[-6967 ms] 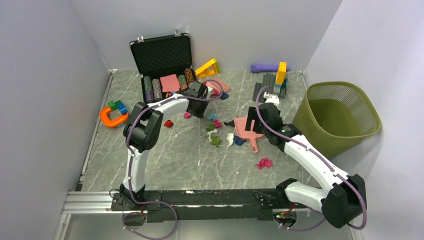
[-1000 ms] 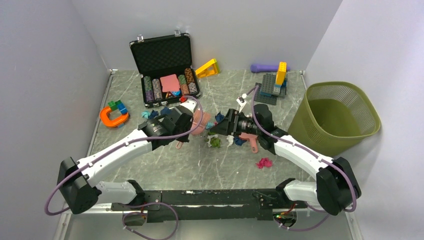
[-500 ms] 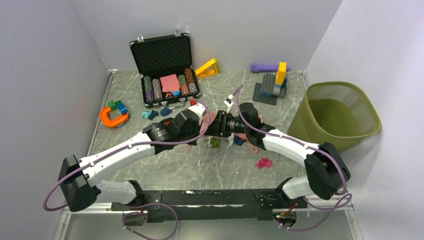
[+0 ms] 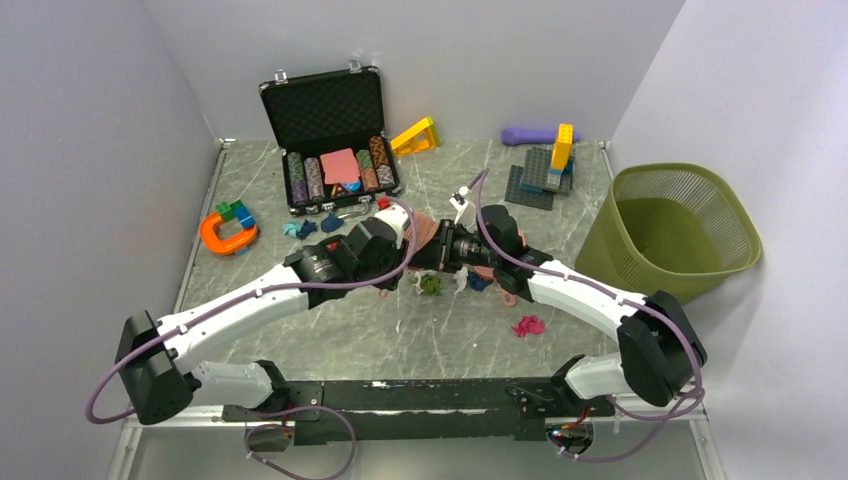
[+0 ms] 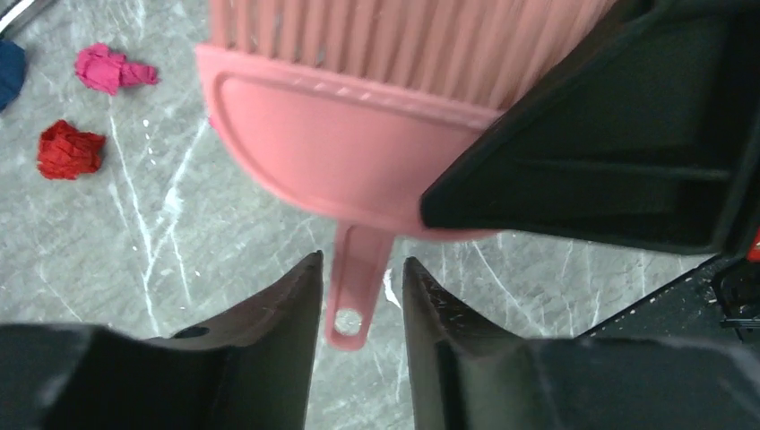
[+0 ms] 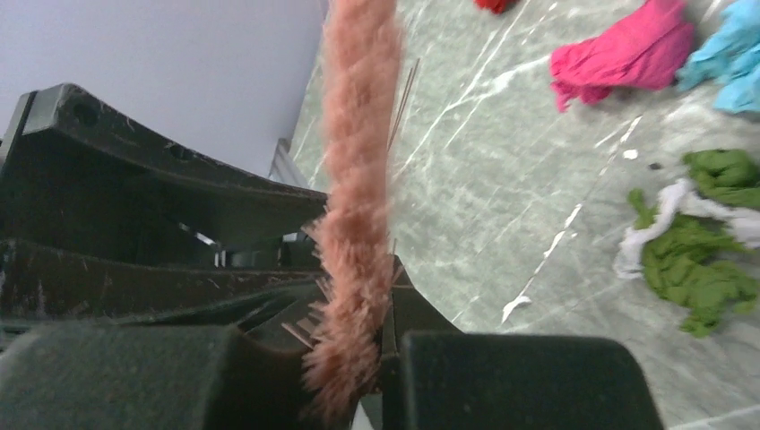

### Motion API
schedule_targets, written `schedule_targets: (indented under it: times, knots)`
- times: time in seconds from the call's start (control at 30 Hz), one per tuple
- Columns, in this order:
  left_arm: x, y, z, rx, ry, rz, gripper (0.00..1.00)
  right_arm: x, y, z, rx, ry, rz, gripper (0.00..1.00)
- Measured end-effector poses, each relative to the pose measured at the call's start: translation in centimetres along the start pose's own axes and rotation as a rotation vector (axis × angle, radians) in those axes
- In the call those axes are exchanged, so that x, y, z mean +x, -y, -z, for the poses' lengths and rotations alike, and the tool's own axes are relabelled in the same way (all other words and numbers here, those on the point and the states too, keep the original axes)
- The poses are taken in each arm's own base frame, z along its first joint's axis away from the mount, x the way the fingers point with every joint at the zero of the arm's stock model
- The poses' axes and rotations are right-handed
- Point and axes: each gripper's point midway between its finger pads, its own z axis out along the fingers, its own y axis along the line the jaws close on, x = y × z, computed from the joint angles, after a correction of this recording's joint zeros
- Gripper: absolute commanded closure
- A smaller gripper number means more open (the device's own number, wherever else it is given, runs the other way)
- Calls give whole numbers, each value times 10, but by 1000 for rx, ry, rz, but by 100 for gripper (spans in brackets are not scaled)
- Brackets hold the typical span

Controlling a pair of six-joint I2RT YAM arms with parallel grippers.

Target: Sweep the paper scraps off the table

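Left jaws astride one brush (image 5: 341, 152), three scraps (image 5: 67, 150)

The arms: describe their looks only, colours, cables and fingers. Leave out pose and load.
Both the left arm and the right arm have white link shells and bulky black joint housings. A purple cable runs along each, looping free at wrist and base. The fingers are matte black, blocky and tapering towards the tips. No markings can be read.
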Motion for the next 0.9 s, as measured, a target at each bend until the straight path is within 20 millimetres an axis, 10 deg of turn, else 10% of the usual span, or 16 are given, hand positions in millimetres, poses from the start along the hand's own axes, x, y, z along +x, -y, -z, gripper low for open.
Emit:
schedule_targets:
  times: [0.1, 0.23, 0.9]
  knots:
    - [-6, -4, 4, 45, 14, 75, 24, -8, 3, 5, 31, 56, 22, 100]
    - [-16, -17, 15, 157, 98, 262, 18, -13, 8, 18, 56, 131, 38, 100]
    - [-78, 15, 52, 821, 497, 789, 29, -43, -64, 69, -371, 495, 48, 100]
